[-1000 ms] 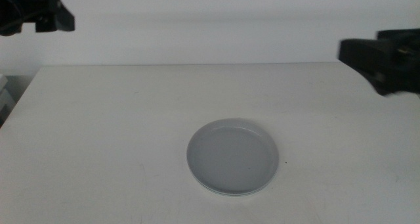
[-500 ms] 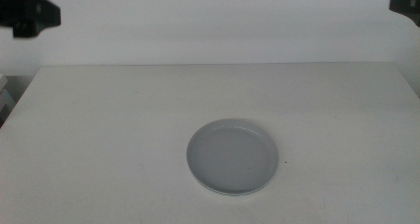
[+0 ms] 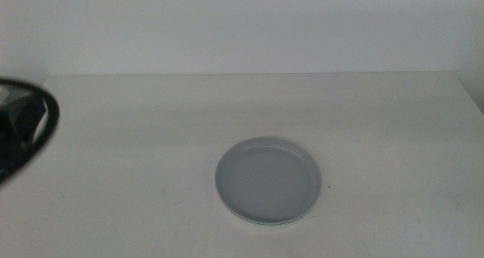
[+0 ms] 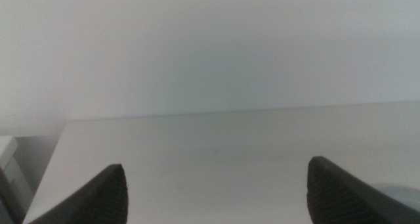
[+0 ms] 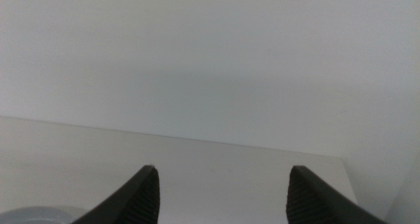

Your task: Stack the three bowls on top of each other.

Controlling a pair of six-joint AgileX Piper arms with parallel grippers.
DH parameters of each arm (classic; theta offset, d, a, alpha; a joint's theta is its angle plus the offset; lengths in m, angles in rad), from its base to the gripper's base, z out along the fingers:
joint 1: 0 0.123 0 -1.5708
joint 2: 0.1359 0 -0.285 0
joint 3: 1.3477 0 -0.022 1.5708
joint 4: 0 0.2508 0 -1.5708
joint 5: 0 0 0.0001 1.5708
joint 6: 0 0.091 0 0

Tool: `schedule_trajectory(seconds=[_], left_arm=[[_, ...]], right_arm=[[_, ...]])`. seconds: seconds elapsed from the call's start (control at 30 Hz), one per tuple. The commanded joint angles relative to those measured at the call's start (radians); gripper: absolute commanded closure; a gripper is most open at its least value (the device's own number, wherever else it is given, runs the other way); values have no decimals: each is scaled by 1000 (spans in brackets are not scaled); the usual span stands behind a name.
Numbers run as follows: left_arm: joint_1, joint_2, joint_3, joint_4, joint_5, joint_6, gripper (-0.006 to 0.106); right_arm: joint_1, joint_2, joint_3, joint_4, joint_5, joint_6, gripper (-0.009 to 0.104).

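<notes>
Middle view: grey-blue bowl [image 3: 268,181] tops a stack near the desk's [image 3: 151,129] front edge. Left gripper [image 4: 216,194] gapes wide and right gripper [image 5: 223,194] is half open, both holding nothing.

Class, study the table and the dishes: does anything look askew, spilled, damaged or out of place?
Nothing stands out. The grey-blue bowl sits level on the stack, a paler rim peeking out beneath it, on the white table. No spill or damage shows.

A wide, matte white rectangular table [image 3: 151,129] is lying under even light, its far edge meeting a plain, bare white wall [image 3: 249,27] behind it.
</notes>
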Motion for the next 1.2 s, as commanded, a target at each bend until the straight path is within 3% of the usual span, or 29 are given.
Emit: schedule_trajectory(seconds=[0.0, 0.47, 0.8, 1.17], left_arm=[[1, -15, 26, -12, -167, -3, -4], [1, 4, 35, 12, -183, 25, -4], [1, -373, 297, 12, -176, 25, -4], [1, -655, 554, 12, -132, 25, -4]], right_arm=[[-5, -30, 19, 5, -111, -12, 46], [-5, -32, 44, 12, -77, -2, 46], [-6, -300, 219, -50, -78, -2, 46], [-6, -585, 527, -56, -76, -2, 46]])
